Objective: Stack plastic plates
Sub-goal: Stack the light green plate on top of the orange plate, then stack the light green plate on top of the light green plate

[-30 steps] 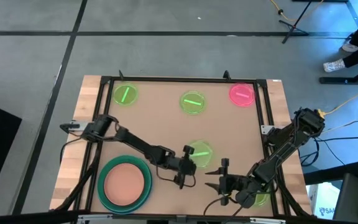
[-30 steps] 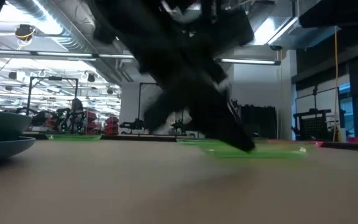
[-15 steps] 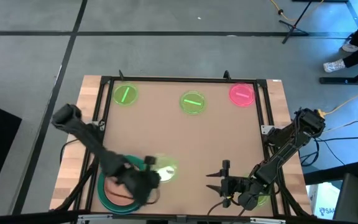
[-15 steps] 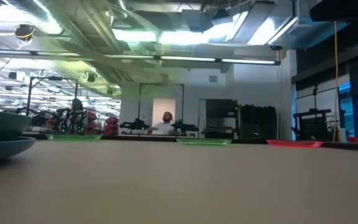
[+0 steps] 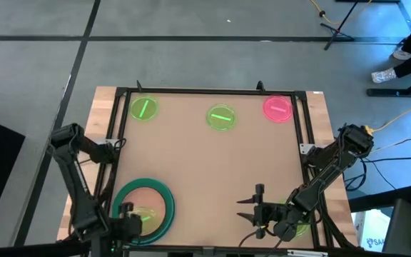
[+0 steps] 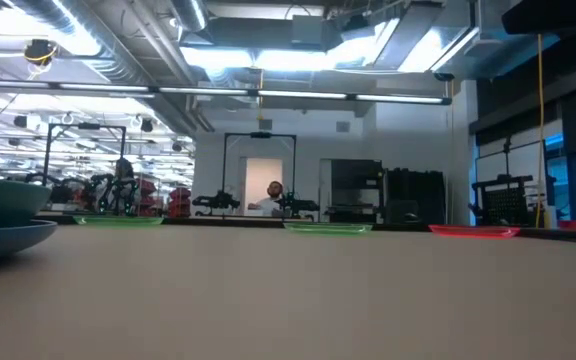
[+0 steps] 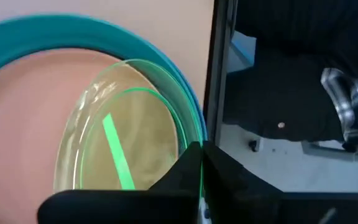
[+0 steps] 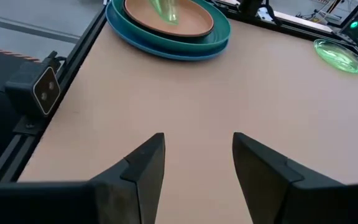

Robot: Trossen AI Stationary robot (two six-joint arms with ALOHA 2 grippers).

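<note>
A stack sits near the table's near left corner: the salmon-pink plate [image 5: 155, 207] lies in the large green plate [image 5: 164, 194], which lies on the blue one [image 8: 166, 51]. My left gripper [image 5: 129, 218] hovers over this stack, shut on a small neon-green plate [image 7: 126, 152]. Along the far edge lie two neon-green plates [image 5: 143, 108] [image 5: 220, 117] and the hot-pink plate [image 5: 277, 108]. My right gripper [image 5: 257, 207] is open and level near the near edge. Another neon-green plate [image 5: 300, 228] lies half hidden under the right arm. My left gripper pinches the small neon-green plate by its rim [image 7: 180, 148], on the side toward the table's near left corner. The plate is tilted over the salmon-pink plate [image 7: 36, 112]. Whether its far edge [image 7: 82, 102] rests on the salmon surface cannot be told.
A black frame rail [image 5: 212, 91] runs around the table top. Bare brown table [image 5: 212, 164] spreads across the middle between the far row of plates and the two grippers. A person stands in the room far behind the table [image 6: 275, 192].
My left gripper took the small neon-green plate from the table's middle, lifted it clear and swung it toward the near left corner. The plate now hangs tilted over the stack. The left arm has left the low view. My right arm kept still.
</note>
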